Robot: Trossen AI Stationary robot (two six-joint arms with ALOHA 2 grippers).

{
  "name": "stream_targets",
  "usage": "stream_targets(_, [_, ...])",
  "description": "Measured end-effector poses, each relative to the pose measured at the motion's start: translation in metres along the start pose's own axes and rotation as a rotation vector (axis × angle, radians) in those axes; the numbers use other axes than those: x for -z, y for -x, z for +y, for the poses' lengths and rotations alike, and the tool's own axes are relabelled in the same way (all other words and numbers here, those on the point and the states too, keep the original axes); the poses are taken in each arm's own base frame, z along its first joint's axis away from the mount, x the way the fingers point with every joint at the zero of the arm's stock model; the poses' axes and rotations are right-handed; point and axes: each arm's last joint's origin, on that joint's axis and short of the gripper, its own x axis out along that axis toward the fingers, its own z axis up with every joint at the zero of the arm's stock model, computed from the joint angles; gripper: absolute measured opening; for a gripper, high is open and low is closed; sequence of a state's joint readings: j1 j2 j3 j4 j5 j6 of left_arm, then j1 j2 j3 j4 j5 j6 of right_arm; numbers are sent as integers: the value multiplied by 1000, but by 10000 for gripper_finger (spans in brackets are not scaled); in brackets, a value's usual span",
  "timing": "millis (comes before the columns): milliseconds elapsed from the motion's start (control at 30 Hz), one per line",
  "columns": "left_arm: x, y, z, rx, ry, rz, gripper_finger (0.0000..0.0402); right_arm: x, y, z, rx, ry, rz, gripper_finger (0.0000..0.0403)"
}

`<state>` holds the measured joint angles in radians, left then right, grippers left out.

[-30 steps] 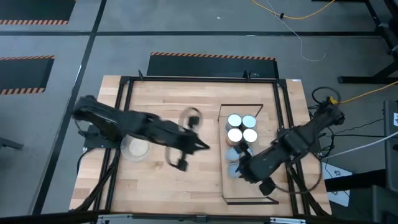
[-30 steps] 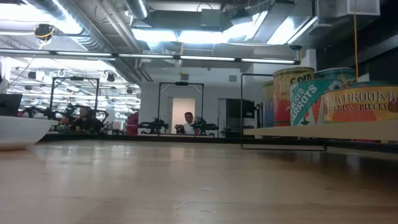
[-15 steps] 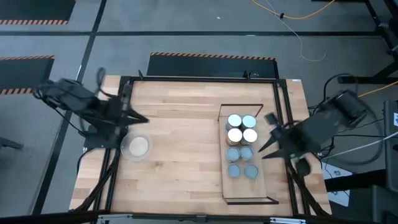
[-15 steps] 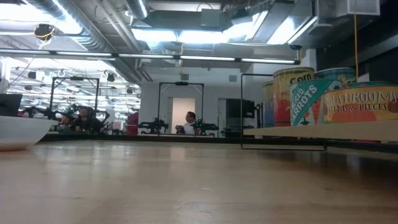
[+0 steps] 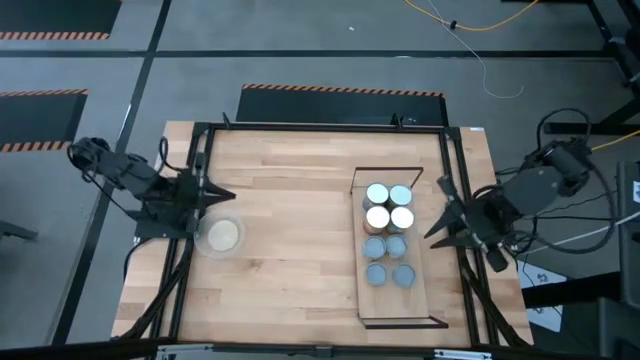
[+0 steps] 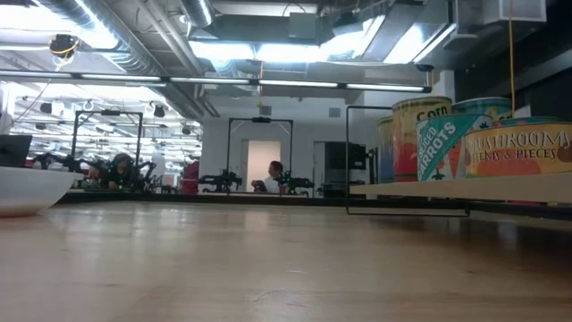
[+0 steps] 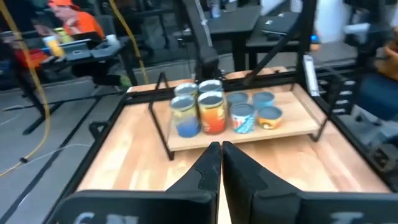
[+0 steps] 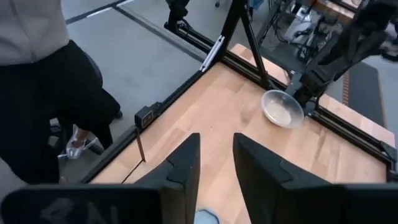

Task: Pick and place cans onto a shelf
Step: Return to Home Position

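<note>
Eight cans stand upright in two rows on the shelf (image 5: pixel 395 300), a pale board with a black frame at the table's right. Four have shiny white tops (image 5: pixel 388 205) and four have dull blue-grey tops (image 5: pixel 388 260). They also show in the left wrist view (image 7: pixel 221 112) and the low view (image 6: pixel 474 143). My left gripper (image 5: pixel 226 193) is shut and empty at the table's left edge, pointing toward the shelf. My right gripper (image 5: pixel 437 212) is open and empty just off the shelf's right side. Its fingers (image 8: pixel 180 168) point across the table.
A clear round dish (image 5: pixel 220 236) sits on the table near my left gripper and also shows in the right wrist view (image 8: pixel 283 109). A black frame rail (image 5: pixel 320 127) runs around the tabletop. A person's legs (image 8: pixel 50 106) stand on the floor beyond the table's near edge.
My left gripper has drawn back from the table's middle to its left edge. My right gripper has drawn back from over the shelf's near cans toward the table's right edge. The cans have stayed in place.
</note>
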<state>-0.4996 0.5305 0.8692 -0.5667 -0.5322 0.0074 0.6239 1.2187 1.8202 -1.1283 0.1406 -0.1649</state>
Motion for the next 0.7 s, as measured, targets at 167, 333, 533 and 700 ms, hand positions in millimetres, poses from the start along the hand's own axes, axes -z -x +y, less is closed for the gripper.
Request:
stream_targets(167, [46, -4, 0, -75, 33, -53, 2, 32, -14, 7, 8, -6, -49, 101])
stream_targets(333, [77, 3, 3, -80, 69, -102, 6, 64, -16, 13, 32, -22, -149, 101])
stream_targets(533, [102, 14, 10, -83, 119, -179, 5, 105, -16, 17, 145, -56, -245, 101])
stream_targets(700, [116, 10, 8, -116, 112, -160, 1, 137, -16, 21, 192, -77, -318, 101])
